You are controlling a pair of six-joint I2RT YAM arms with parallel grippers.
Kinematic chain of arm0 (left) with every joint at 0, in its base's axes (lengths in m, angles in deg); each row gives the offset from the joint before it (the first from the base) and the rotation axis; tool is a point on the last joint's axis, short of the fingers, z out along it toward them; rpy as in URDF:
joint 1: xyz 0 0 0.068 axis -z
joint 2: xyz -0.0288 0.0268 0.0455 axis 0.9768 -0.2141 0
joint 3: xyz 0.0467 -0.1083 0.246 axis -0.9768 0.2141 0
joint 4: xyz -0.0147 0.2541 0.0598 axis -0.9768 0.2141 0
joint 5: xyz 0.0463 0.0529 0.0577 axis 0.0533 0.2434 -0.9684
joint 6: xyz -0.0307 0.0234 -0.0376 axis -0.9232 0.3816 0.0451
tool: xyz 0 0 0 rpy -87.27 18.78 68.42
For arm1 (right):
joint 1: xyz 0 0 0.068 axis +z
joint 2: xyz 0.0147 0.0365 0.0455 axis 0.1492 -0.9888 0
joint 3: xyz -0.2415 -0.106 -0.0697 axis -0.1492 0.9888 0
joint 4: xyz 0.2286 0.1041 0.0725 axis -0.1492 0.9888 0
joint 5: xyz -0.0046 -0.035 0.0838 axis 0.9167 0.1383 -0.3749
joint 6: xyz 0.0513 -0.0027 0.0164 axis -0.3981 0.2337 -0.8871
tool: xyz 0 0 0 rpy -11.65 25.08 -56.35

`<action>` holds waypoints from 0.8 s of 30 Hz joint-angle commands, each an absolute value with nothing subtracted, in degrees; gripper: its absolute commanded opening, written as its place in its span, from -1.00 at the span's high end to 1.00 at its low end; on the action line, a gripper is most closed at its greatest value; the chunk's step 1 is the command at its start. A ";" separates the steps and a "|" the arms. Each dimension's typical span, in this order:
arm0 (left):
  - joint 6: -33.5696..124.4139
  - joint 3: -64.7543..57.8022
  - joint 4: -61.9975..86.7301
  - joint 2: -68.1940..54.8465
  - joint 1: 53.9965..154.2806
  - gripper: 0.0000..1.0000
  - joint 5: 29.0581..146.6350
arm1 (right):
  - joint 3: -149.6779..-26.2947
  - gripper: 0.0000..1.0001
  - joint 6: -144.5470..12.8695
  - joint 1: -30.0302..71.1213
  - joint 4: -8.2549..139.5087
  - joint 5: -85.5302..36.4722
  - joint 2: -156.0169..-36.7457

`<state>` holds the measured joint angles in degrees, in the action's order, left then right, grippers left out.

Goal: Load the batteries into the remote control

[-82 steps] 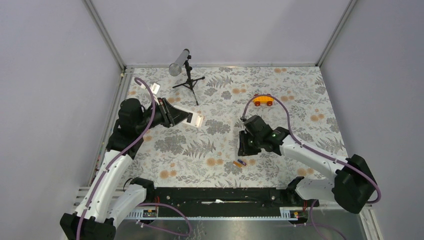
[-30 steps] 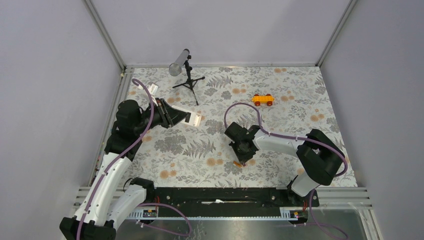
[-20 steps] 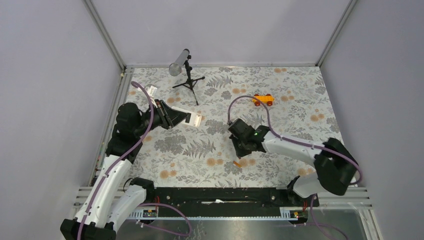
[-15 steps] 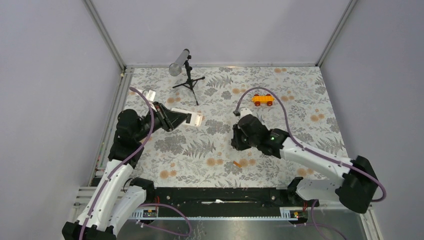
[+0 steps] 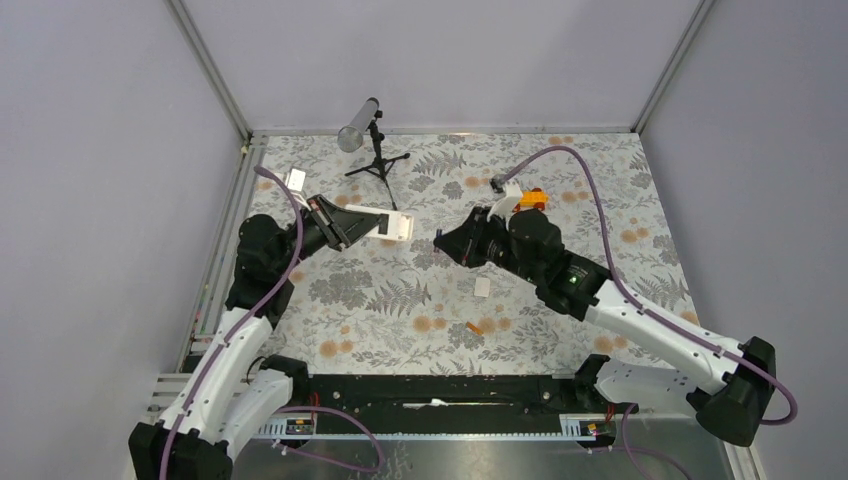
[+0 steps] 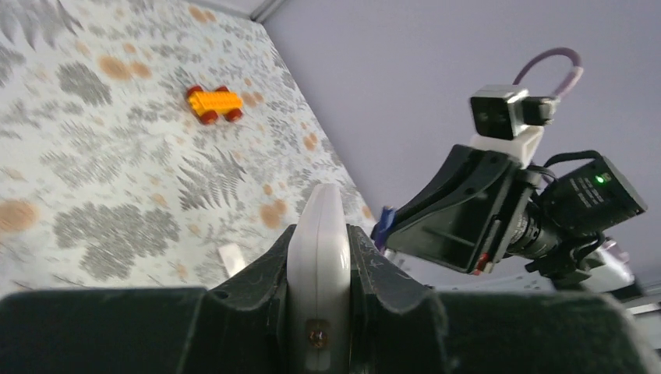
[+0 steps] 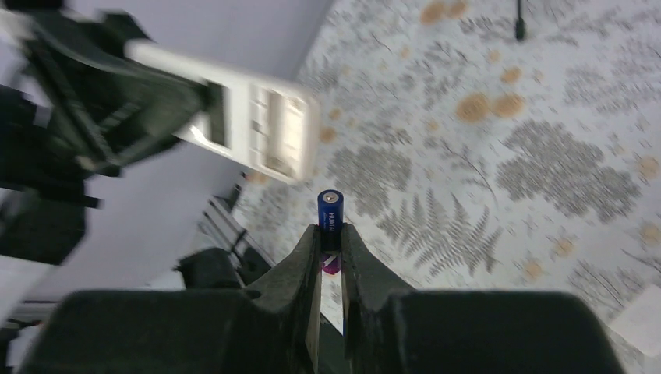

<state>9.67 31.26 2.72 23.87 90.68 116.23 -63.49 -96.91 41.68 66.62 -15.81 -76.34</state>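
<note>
The remote control (image 5: pixel 392 227) is held off the table, white back showing, with my left gripper (image 5: pixel 352 222) shut on its edges. In the left wrist view its white edge (image 6: pixel 319 214) stands between the fingers of that gripper (image 6: pixel 318 243). The right wrist view shows the remote's (image 7: pixel 261 132) open compartment. My right gripper (image 5: pixel 446 243) hovers just right of the remote, shut on the blue-purple battery (image 7: pixel 330 218), which sticks out past the fingertips of that gripper (image 7: pixel 329 243). The orange battery (image 5: pixel 474 328) lies on the table near the front.
A small white flat piece (image 5: pixel 482 287) lies on the table below the right gripper. An orange toy car (image 5: pixel 531 198) sits behind the right arm. A black tripod with a grey tube (image 5: pixel 372 150) stands at the back left. A white wrist camera sits by the left cable.
My right gripper has risen from the table with the blue-purple battery and swung up and left toward the remote. The left gripper has shifted the remote slightly up and right. The orange battery stayed put.
</note>
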 commanded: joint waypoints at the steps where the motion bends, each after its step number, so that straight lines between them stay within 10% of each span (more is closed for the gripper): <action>1: -7.59 32.33 -4.90 23.56 90.47 1.00 114.97 | -70.34 0.78 -102.11 42.04 56.37 -16.26 -77.26; 24: -34.18 44.21 -32.82 19.92 91.02 1.00 110.93 | -86.83 0.76 -96.73 42.96 70.70 -15.17 -88.80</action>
<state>-32.16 44.49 -26.35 20.20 90.81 112.25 -82.41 -100.45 41.90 67.82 -16.94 -87.81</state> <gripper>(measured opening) 0.222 0.156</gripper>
